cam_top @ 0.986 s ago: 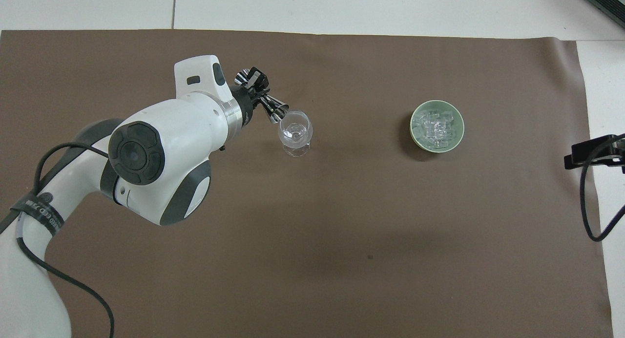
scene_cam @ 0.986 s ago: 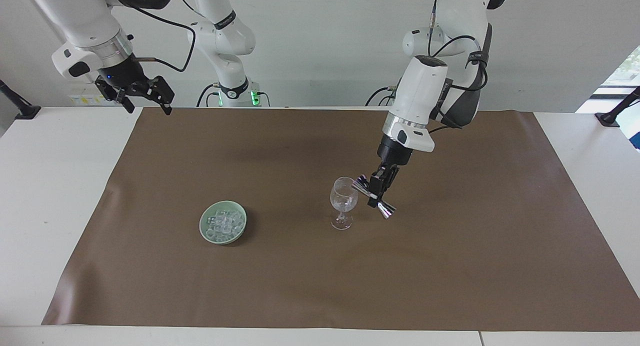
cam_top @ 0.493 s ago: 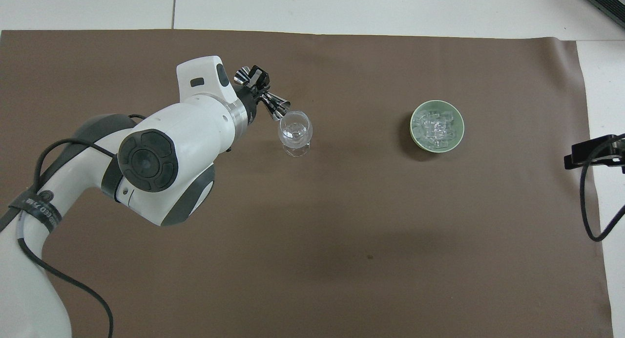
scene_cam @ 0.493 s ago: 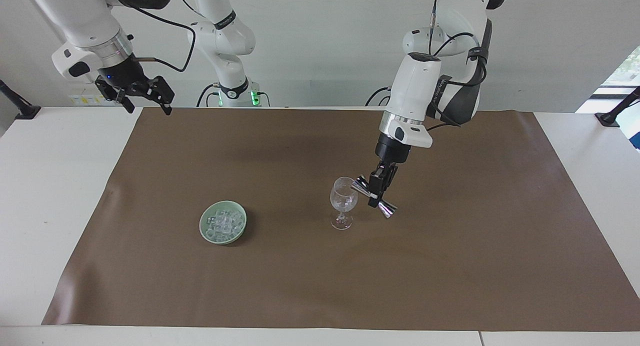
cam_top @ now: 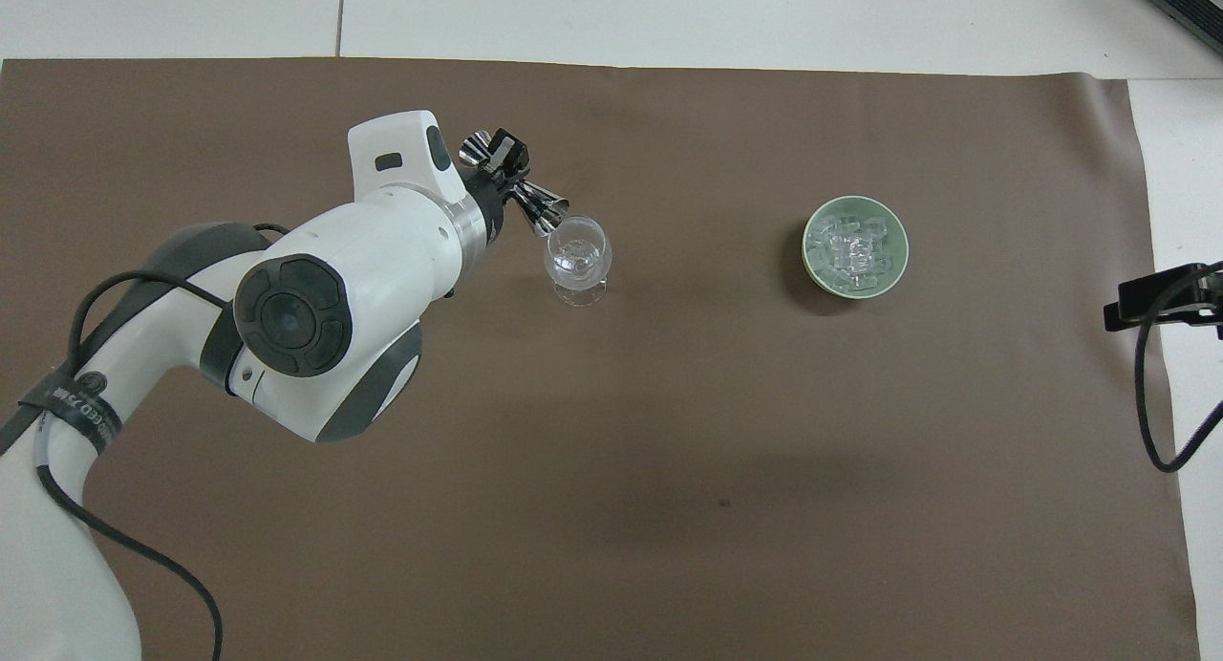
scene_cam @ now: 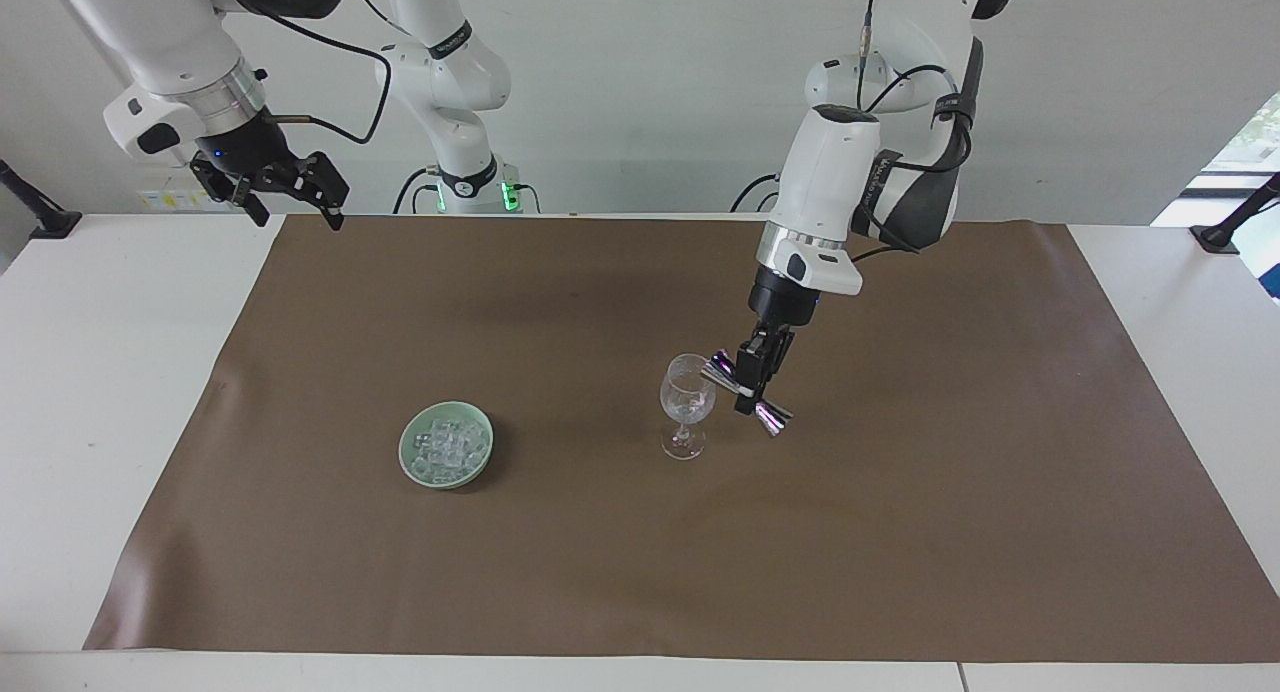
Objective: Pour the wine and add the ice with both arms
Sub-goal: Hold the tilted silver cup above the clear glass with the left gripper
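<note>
The wine glass (scene_cam: 687, 404) stands mid-mat, the ice (scene_cam: 447, 446) beside it in its green dish (scene_cam: 412, 459), so the left hand (scene_cam: 748, 387), clamped on the tilted jigger (scene_cam: 771, 419), should pour slowly over the rim while the open right hand (scene_cam: 283, 188) waits.

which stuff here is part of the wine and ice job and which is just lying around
In the job:
- left gripper, shut on the metal jigger, tipped at the glass rim
- wine glass
- ice in the green dish
- right gripper, open, waiting

Lying about:
- brown mat
- black cable at the table edge
</note>
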Tool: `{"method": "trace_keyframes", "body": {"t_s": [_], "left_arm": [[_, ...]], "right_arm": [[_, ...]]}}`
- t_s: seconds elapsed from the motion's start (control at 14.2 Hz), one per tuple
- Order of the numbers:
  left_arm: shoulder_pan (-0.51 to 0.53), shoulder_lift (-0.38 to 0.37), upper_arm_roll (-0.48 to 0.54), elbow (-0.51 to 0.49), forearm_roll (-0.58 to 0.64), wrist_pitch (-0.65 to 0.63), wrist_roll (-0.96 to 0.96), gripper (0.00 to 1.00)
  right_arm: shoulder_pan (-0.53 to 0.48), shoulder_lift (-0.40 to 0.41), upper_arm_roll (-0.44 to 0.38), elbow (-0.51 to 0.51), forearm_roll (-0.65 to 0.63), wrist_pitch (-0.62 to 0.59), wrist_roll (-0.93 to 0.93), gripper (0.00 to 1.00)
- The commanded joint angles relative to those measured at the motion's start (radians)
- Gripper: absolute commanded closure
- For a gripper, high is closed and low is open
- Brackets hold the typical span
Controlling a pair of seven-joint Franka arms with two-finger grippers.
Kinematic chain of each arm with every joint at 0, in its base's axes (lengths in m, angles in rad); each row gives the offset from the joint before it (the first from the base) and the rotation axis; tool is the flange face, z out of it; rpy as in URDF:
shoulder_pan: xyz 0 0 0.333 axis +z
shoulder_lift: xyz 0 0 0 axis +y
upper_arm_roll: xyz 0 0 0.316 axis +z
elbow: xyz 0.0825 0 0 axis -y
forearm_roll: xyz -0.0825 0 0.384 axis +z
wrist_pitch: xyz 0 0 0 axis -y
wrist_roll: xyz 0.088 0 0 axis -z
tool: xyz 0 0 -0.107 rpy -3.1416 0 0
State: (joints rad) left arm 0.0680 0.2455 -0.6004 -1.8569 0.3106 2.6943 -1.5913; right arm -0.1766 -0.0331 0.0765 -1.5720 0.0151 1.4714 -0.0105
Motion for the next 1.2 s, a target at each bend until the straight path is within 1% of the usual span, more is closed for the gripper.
{"method": "trace_keyframes", "body": {"t_s": [0.0, 1.13], "left_arm": [[-0.010, 0.009, 0.004, 0.024, 0.033, -0.024, -0.030, 1.00], [-0.011, 0.009, 0.002, 0.024, 0.033, -0.024, -0.039, 1.00]], "right_arm": [[-0.006, -0.007, 0.003, -0.009, 0.003, 0.017, -0.022, 0.00], [-0.007, -0.007, 0.003, -0.009, 0.005, 0.037, -0.036, 0.00]]}}
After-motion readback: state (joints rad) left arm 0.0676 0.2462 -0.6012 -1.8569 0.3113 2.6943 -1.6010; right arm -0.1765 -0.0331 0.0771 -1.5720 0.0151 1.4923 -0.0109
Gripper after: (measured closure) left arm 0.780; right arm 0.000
